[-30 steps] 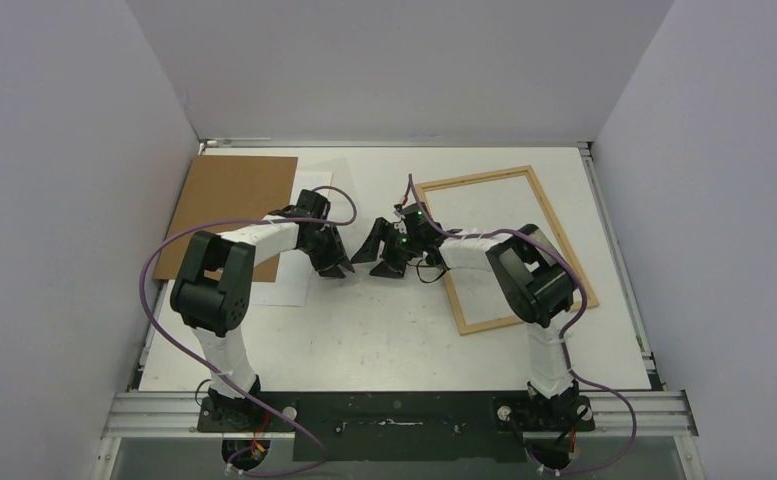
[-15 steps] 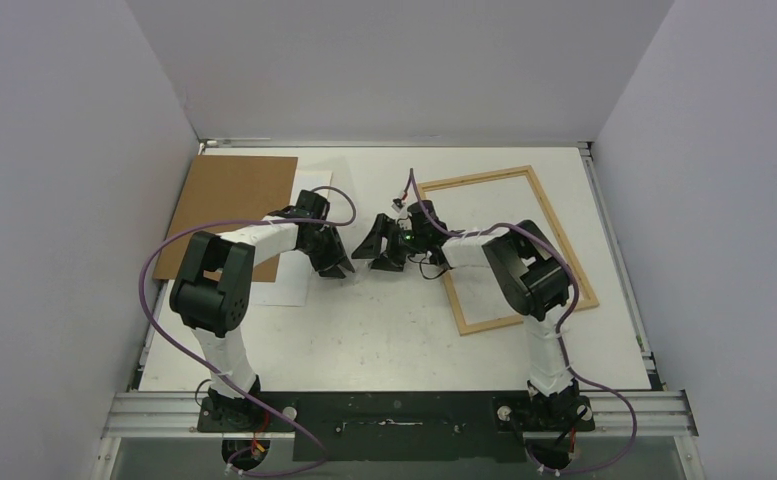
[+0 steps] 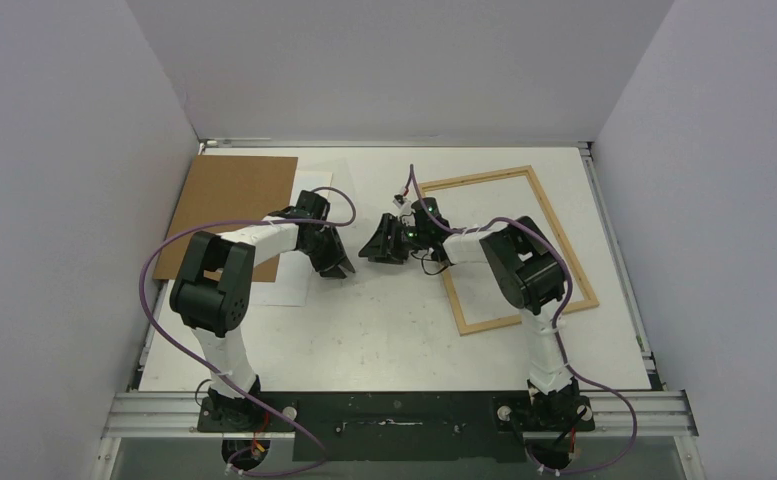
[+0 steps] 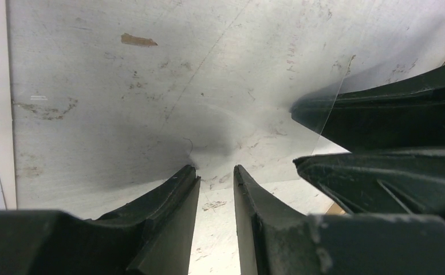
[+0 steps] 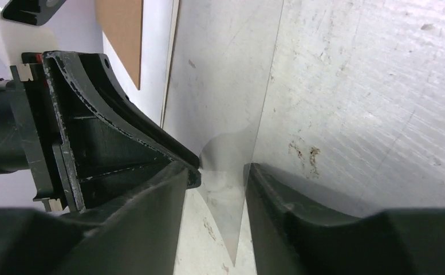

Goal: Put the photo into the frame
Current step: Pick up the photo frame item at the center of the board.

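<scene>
The photo lies white side up at the left, mostly under a brown backing board. The light wooden frame lies flat on the right. Between them a clear thin sheet stands raised off the table. My left gripper has its fingers a narrow gap apart, and one tip touches the sheet. My right gripper faces it. Its jaws stand apart on either side of a hanging corner of the clear sheet, without pinching it. The right fingers show through the sheet.
The brown board and the photo's white edge lie behind the left gripper. Grey walls close in the table on three sides. Purple cables loop over both arms.
My right gripper has slid slightly away from the arm bases, and its jaws have narrowed around the clear sheet's corner. The left arm has stayed put.
</scene>
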